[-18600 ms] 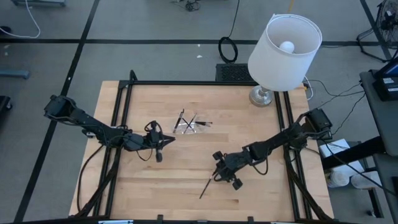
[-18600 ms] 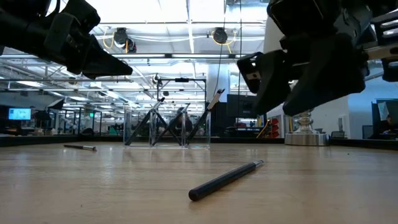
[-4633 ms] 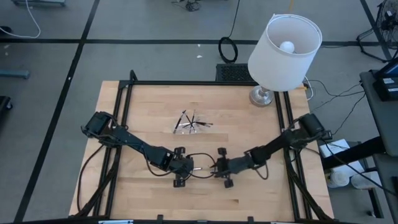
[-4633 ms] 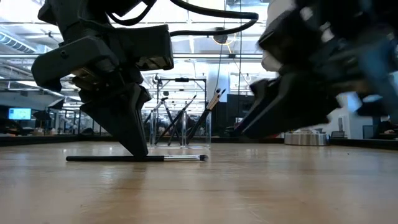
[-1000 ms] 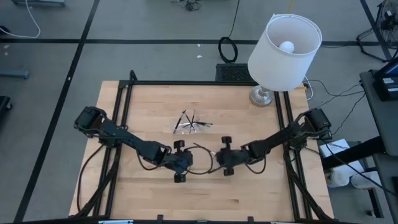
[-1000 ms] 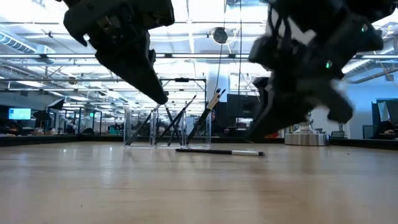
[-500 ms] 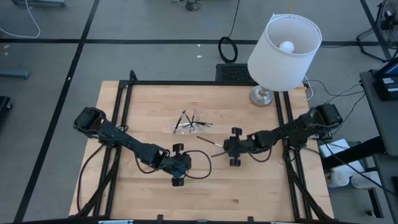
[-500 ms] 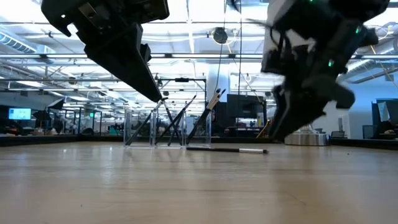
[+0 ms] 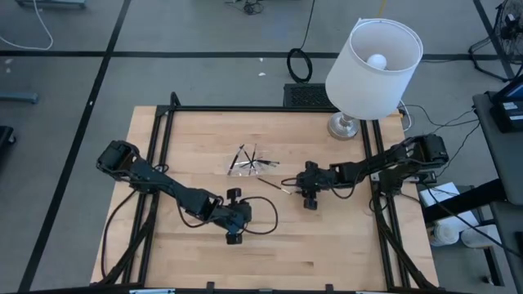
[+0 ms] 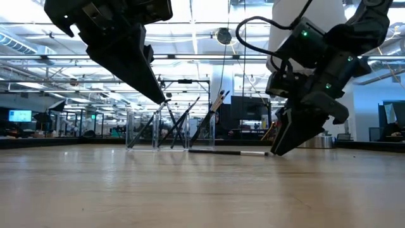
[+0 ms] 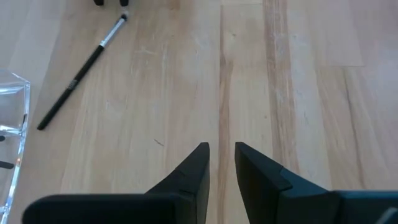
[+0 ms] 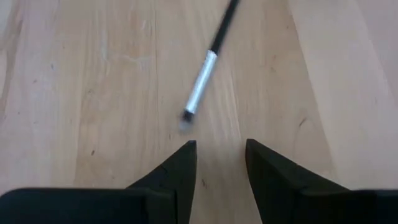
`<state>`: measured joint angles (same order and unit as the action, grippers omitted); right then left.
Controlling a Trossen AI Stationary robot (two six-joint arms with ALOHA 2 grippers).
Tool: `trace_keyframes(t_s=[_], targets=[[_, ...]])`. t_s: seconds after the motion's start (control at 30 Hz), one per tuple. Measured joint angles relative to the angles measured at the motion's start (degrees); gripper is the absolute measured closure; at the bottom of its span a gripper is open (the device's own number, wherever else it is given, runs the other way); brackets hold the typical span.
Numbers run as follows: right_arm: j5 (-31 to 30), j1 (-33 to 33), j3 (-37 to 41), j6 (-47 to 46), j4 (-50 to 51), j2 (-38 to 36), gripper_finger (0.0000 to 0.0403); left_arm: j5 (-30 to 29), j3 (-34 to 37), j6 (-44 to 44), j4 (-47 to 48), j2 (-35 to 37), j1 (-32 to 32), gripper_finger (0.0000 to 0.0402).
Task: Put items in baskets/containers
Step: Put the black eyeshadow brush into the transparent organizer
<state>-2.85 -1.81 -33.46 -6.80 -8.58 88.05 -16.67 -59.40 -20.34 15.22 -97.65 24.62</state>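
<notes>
- loose brush [image 9: 275, 185]: lies flat on the wood surface [image 9: 343, 245], just beside the clear container [image 9: 248, 166], not in it
- right tool [image 12: 219, 163]: released, empty, low at the brush's metal tip; step in hand judged to be getting this brush into the container; next move calls for a fresh grasp and a lift over the wall
- left tool [image 11: 221, 163]: parted, empty, waiting nearer the front
- container walls hard to make out; brushes inside too tangled to count

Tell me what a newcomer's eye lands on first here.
The big white lamp at the table's far right corner. Next, the clear container mid-table, bristling with dark brushes, and one loose brush lying on the wood beside it, right in front of the open right tool.
</notes>
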Motion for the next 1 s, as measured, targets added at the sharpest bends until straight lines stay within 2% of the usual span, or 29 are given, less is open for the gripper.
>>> trace_keyframes(t_s=[0.3, 0.5, 0.6, 0.77, 1.0], targets=[[0.17, -0.28, 0.54, -0.85, -1.23, -0.23, 0.0279, 0.00, 0.02, -1.37, 0.00, 0.00, 0.08, 0.0316], [6.08, -4.56, 0.54, -4.78, -6.46, -0.67, 0.0282, 0.02, 0.04, -1.46, 1.00, -0.74, 0.28, 0.0316], [5.50, -8.10, 0.47, -7.14, -9.67, -0.68, 0.0279, -0.31, 0.05, -1.47, 2.09, -1.46, 0.18, 0.0316], [-1.26, -13.11, 0.27, -11.90, -14.03, -0.65, 0.0264, -1.06, -0.02, -2.23, 2.38, -3.03, -0.24, 0.0316], [-12.63, -17.68, -4.65, -16.14, -11.70, 2.34, 0.0246, -1.48, 0.05, 0.79, 3.13, -3.63, -1.15, 0.0316]])
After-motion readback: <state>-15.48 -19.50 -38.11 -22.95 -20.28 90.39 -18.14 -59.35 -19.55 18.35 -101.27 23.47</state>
